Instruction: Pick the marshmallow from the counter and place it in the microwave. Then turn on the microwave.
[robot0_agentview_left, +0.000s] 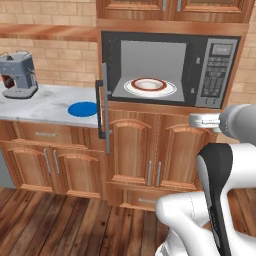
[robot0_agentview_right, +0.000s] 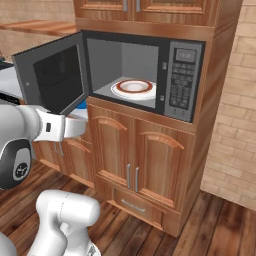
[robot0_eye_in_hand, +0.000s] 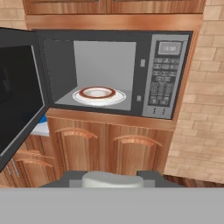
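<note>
Marshmallow (robot0_eye_in_hand: 113, 179): pale, pinched between the gripper's (robot0_eye_in_hand: 113, 177) fingers.
Microwave (robot0_eye_in_hand: 113, 74): door swung open, its plate (robot0_eye_in_hand: 99, 95) lay ahead and above the fingers.

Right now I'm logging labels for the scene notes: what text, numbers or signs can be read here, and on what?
Microwave display: digits present, too blurred to read.
Keypad buttons: markings too small to read.
Coffee machine: no legible label.
Nothing else carries readable text.
</note>
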